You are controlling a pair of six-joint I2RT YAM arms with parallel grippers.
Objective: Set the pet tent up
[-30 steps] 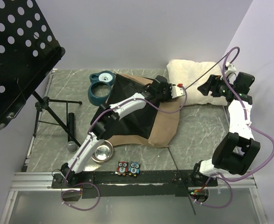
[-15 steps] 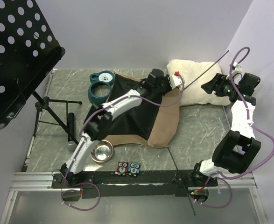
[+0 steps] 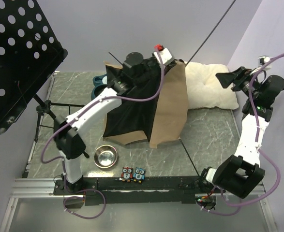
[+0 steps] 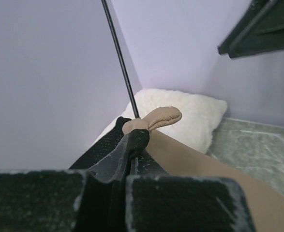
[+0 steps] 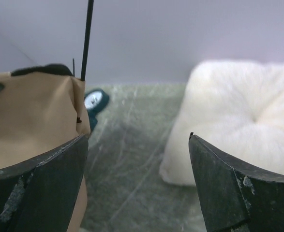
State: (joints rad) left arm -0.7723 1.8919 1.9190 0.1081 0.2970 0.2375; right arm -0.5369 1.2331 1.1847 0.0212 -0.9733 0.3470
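At 12 o'clock the left fingers (image 4: 134, 140) clamp the pet tent (image 3: 171, 106). At 2 o'clock the right fingers (image 3: 230, 77) gape wide, empty.

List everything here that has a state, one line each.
tent, held up by its top, hanging down to the table
left gripper, shut on tent
right gripper, open, empty
pole, sticking up from the tent top, tilted
cushion, leaning against the back wall
bowl, upright, empty
bowl stand, mostly hidden behind the tent
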